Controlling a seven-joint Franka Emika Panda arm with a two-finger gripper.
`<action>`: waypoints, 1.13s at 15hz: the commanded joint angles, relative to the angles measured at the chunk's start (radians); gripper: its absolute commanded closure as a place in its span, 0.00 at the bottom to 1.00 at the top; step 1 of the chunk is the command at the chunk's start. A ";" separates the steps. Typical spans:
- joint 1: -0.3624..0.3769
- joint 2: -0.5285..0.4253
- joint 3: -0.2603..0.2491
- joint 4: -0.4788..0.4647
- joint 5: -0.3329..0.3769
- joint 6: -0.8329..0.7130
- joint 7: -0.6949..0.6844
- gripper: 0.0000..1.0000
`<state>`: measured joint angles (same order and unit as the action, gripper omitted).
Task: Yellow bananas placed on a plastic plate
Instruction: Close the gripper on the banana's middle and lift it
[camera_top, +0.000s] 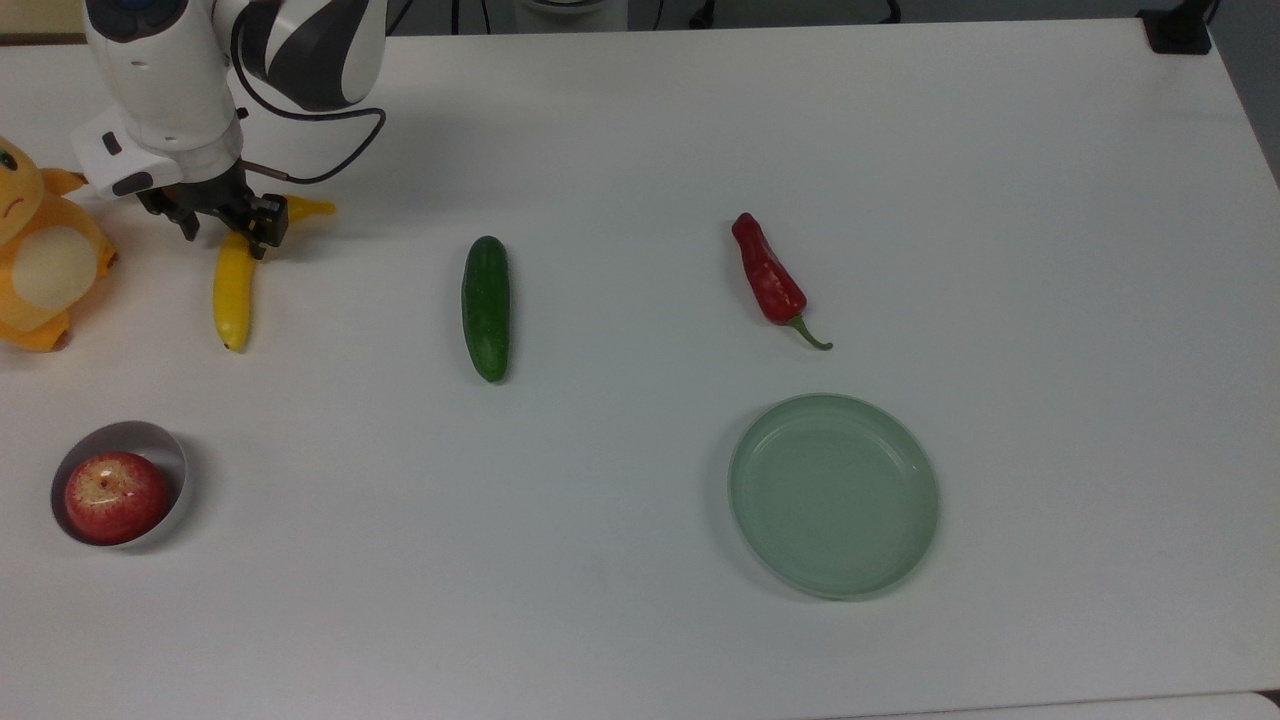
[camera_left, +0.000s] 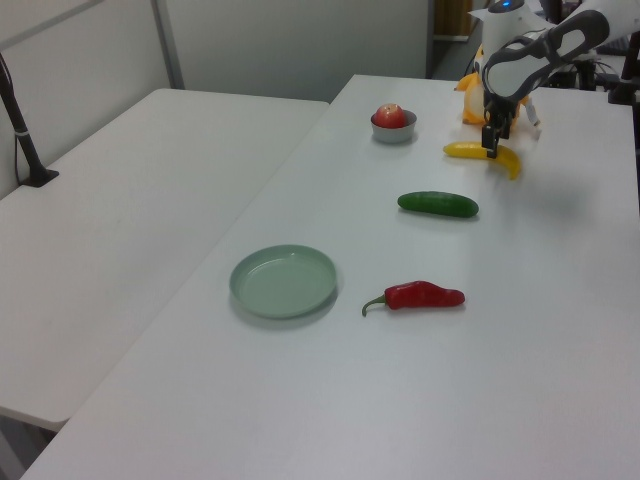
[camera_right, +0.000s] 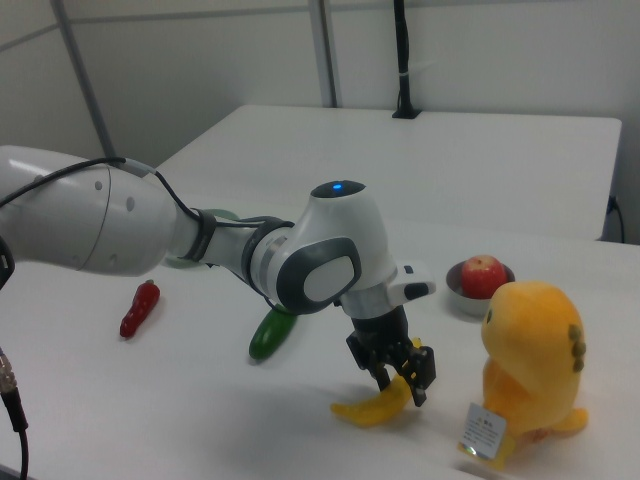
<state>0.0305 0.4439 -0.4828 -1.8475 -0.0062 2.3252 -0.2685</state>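
Nearest the left view's camera, the round, shallow, pale green plastic plate (camera_left: 283, 282) sits empty on the white bench (camera_left: 520, 390). A glossy red chilli pepper with a thin green stem (camera_left: 425, 295) lies just beside it, at about three o'clock in the left view.

Farther back lies the straight dark-green cucumber (camera_left: 438, 204), well apart from both.

Beyond it, the curved bright-yellow banana (camera_top: 232, 295) rests flat on the bench, at nine o'clock from the cucumber in the top view and far from the plate. The arm's black two-finger claw (camera_top: 225, 235) is lowered over the banana's upper part, near its stem end. Its fingers are spread wider than the fruit, one on each side, and have not closed on it.

At the far end, a small grey-white bowl (camera_left: 394, 130) holds a red apple (camera_left: 390, 114); in the top view it is at seven o'clock from the banana. An orange-yellow plush toy (camera_top: 40, 260) sits at nine o'clock from the banana in the top view.
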 joint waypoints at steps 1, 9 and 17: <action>0.003 -0.008 0.001 -0.027 0.020 0.028 -0.008 0.89; 0.014 -0.020 0.004 -0.019 0.026 0.013 0.002 1.00; 0.029 -0.152 0.124 0.028 0.118 -0.119 0.035 1.00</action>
<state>0.0582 0.3756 -0.4232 -1.8170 0.0689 2.2442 -0.2659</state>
